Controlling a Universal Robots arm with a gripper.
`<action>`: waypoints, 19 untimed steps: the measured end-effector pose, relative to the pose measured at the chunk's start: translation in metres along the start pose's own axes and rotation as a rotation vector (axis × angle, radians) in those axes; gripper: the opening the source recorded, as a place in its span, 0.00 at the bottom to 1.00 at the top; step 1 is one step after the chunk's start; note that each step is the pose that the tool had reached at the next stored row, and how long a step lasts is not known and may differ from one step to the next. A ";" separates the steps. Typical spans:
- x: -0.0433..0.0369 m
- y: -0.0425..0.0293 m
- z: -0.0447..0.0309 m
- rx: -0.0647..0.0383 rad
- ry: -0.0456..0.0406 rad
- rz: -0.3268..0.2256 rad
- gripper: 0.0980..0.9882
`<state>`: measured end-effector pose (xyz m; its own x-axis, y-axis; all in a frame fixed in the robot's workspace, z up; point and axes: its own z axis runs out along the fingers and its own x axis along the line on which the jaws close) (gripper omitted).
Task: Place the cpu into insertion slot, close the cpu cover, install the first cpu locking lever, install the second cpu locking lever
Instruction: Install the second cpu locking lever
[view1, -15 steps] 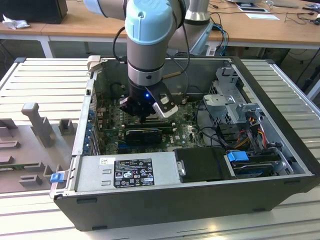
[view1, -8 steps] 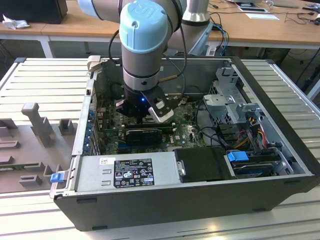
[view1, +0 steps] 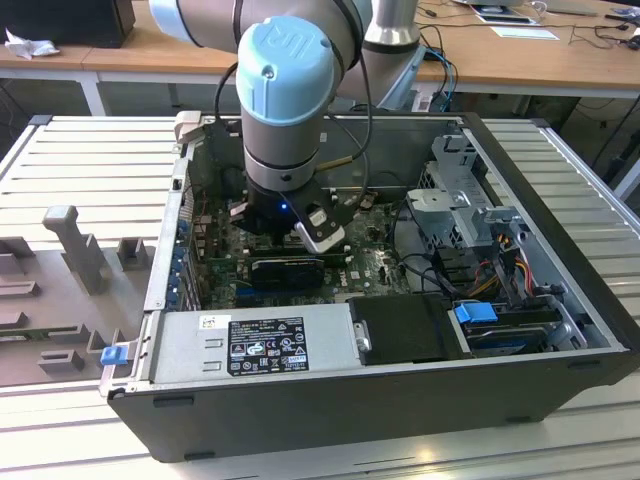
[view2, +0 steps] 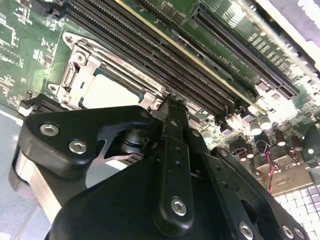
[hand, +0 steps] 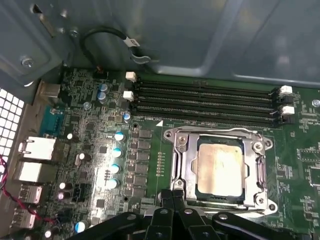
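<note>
The cpu (hand: 220, 167), with its pale silver-beige top, lies flat in the insertion slot (hand: 175, 135) on the green board. The grey cpu cover (hand: 187, 165) lies folded down around it, and the chip shows through its window. My gripper (hand: 172, 199) is shut, with nothing visible between the black fingers. Its tips sit at the socket's edge near one corner, beside a thin metal bar along the frame. The second wrist view has the gripper (view2: 172, 102) just off the cpu (view2: 107, 92) and cover (view2: 87, 75). In the exterior view the gripper (view1: 272, 232) reaches down into the open computer case.
Long black memory slots (hand: 205, 100) run beside the socket. Capacitors (hand: 117, 152) and rear ports (hand: 35, 150) crowd another side. A looped cable (hand: 107, 37) hangs on the case wall. The power supply (view1: 250, 345) and drive cage (view1: 470, 200) border the board. A grey fixture (view1: 70, 250) stands outside the case.
</note>
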<state>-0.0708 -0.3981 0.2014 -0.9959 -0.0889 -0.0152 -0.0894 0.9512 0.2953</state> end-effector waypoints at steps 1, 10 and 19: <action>0.0003 -0.0004 0.0007 -0.008 -0.0008 0.000 0.01; -0.0002 0.0040 -0.0204 -0.039 -0.0034 -0.001 0.01; -0.0350 0.0069 -0.0332 -0.044 -0.0019 0.000 0.01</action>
<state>-0.0362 -0.3983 0.2357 -0.9960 -0.0883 -0.0170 -0.0888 0.9371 0.3375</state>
